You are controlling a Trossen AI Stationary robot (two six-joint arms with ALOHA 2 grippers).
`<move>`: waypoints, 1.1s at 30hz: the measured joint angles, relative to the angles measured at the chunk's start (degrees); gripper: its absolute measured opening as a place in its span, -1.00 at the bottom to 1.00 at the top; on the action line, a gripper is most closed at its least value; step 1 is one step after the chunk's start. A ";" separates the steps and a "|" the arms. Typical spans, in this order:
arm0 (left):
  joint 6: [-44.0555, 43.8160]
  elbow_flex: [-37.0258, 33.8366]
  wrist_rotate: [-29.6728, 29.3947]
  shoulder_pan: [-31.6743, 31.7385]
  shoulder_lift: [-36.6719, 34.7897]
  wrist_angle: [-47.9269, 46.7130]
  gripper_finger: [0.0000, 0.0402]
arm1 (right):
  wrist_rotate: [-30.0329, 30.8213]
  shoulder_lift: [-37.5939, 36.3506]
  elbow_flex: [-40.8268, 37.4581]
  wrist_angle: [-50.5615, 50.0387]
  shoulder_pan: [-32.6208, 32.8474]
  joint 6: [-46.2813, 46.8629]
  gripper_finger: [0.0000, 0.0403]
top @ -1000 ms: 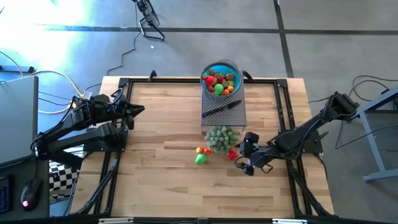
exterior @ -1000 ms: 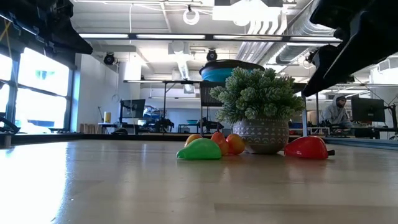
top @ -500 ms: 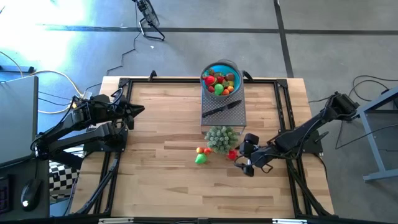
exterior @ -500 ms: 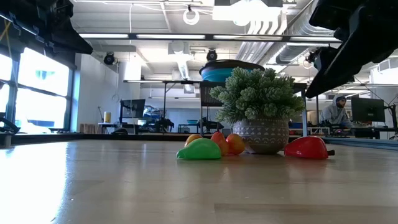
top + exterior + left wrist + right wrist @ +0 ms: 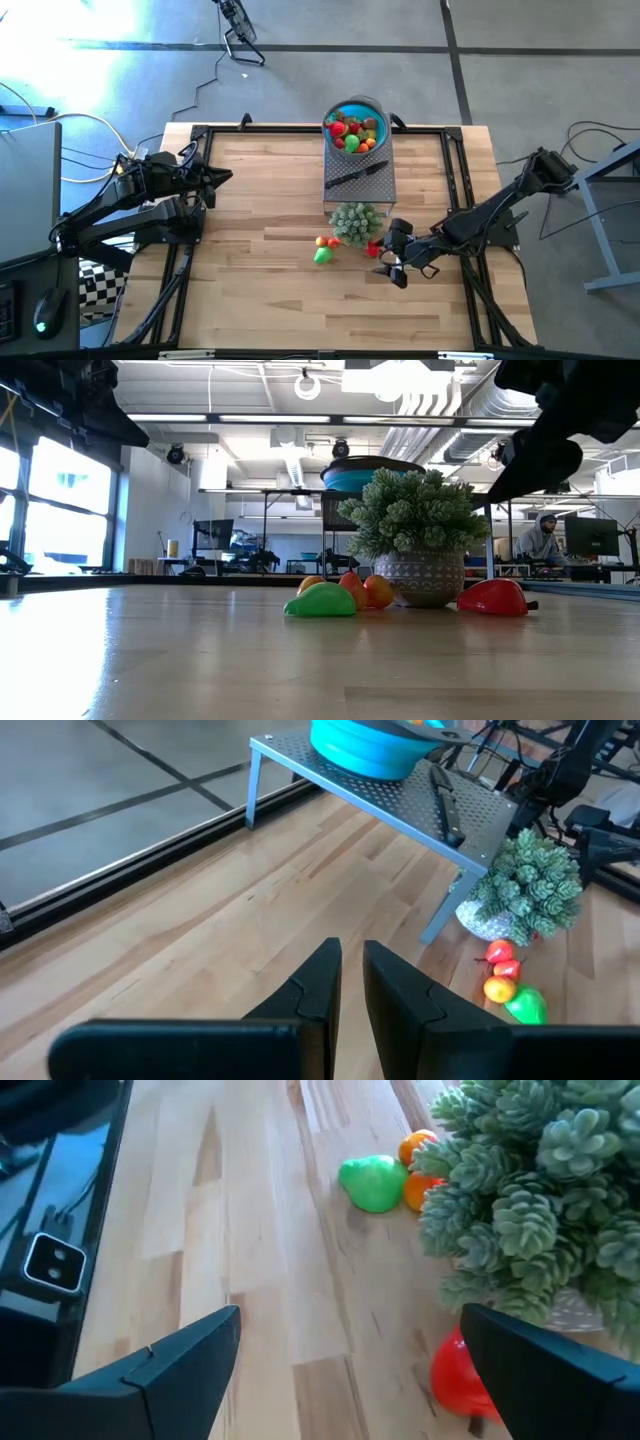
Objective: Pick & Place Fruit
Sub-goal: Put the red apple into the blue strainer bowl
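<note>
R gripper (image 5: pixel 393 258), jaws wide, hovers by red fruit (image 5: pixel 373 248) beside plant (image 5: pixel 355 222): straddle fruit squarely w/o snagging leaves; L gripper (image 5: pixel 222 178), jaws nearly shut, waits at worktop (image 5: pixel 260 210) edge.

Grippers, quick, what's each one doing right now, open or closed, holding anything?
Left gripper: closed, empty, waiting at the table's left edge.
Right gripper: open, empty, facing the red fruit beside the potted plant.

Potted plant (image 5: pixel 355 219) beside metal rack (image 5: pixel 383 184) — knife (image 5: pixel 353 177) on it, wooden table (image 5: pixel 260 200)
</note>
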 joint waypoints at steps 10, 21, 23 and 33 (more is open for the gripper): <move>-1.42 0.00 0.02 -0.02 0.00 0.02 -0.78 | 0.58 0.00 0.01 3.38 -0.15 0.15 0.84; -2.27 0.00 0.07 -0.02 0.00 0.00 -0.78 | -4.11 0.00 0.02 2.74 0.02 12.44 0.83; -2.23 0.00 0.08 -0.01 0.00 0.01 -0.78 | -4.00 0.00 0.02 -0.31 0.42 12.40 0.83; -2.18 0.00 0.11 -0.02 0.00 0.01 -0.78 | -3.07 5.62 0.09 -6.98 0.74 5.77 0.83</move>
